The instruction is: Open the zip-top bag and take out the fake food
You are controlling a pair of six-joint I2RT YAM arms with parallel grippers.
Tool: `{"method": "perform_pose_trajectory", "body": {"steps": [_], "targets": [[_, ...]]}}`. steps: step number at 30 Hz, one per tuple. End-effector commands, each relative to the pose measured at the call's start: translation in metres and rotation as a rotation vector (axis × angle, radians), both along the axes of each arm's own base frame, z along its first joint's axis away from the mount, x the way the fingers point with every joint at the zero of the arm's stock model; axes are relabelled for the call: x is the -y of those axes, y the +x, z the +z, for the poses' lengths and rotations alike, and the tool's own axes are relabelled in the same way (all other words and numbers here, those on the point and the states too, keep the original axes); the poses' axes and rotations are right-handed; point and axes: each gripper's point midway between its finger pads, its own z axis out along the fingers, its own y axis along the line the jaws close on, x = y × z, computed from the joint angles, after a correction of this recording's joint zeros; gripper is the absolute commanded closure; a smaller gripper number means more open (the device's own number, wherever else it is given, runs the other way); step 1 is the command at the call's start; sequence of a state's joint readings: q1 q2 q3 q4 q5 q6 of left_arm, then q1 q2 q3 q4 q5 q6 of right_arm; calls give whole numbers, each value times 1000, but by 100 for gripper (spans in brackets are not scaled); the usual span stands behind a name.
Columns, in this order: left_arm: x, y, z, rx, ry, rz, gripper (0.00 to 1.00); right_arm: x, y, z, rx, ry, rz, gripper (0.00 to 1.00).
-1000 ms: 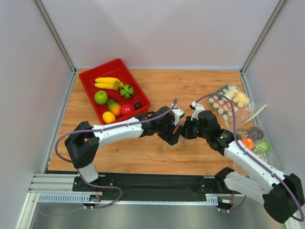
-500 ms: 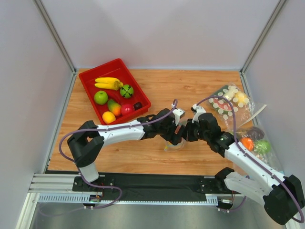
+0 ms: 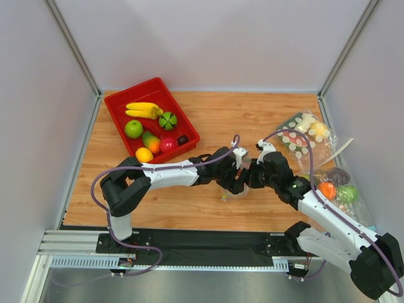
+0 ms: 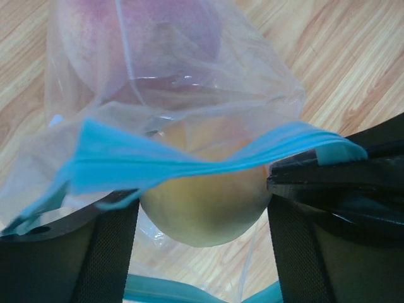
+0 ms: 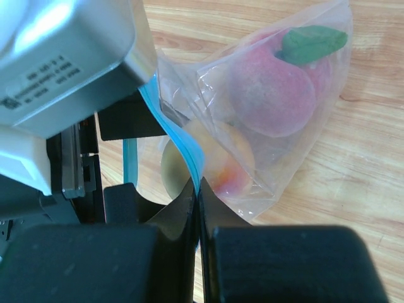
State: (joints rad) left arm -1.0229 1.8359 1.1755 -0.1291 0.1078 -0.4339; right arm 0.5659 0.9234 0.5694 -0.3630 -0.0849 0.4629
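Zip-top bag (image 5: pixel 303 164) sits right in front of the right gripper (image 5: pixel 194 196), which is pinched tight on its blue zip strip (image 5: pixel 173 136). Left gripper (image 4: pixel 202 202) fingers sit apart around the yellow-orange fruit (image 4: pixel 202 221). Mouth looks only partly open to me. That fruit and the peach (image 5: pixel 271 88) are inside, not yet removed.

fake food (image 4: pixel 202 211) in zip-top bag (image 4: pixel 158 161), right of tray (image 3: pixel 131 90).

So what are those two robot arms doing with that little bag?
They're working on opening the zip-top bag in the middle of the table. The right pincer is pinched shut on its blue zip strip, and the left pincer sits open at the bag's mouth. The pink fruit and yellow fruit are inside it.
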Motion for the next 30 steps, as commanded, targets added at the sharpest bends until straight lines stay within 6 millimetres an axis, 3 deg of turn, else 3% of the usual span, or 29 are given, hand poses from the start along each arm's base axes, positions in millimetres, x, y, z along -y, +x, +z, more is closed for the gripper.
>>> {"method": "perform_pose_trajectory", "body": {"steps": [1,2,5,8,14,22,23,30], "targets": [[22,5,13,28,-60,-7,26,-6,-1,10,21,45,10,100],[22,6,14,29,-63,-5,38,-5,-1,9,20,43,6,100],[18,7,21,51,-70,0,56,-2,0,7,22,27,-10,100],[13,8,36,86,-92,6,62,2,1,2,19,4,-20,100],[3,8,57,126,-121,34,63,4,1,-4,5,-9,-29,100],[-4,5,71,130,-132,42,63,10,4,-11,-3,-51,-48,100],[-8,4,81,150,-152,46,63,9,5,-13,-7,-51,-48,100],[-5,3,100,176,-203,20,63,4,5,-19,-28,-36,-38,100]]}}
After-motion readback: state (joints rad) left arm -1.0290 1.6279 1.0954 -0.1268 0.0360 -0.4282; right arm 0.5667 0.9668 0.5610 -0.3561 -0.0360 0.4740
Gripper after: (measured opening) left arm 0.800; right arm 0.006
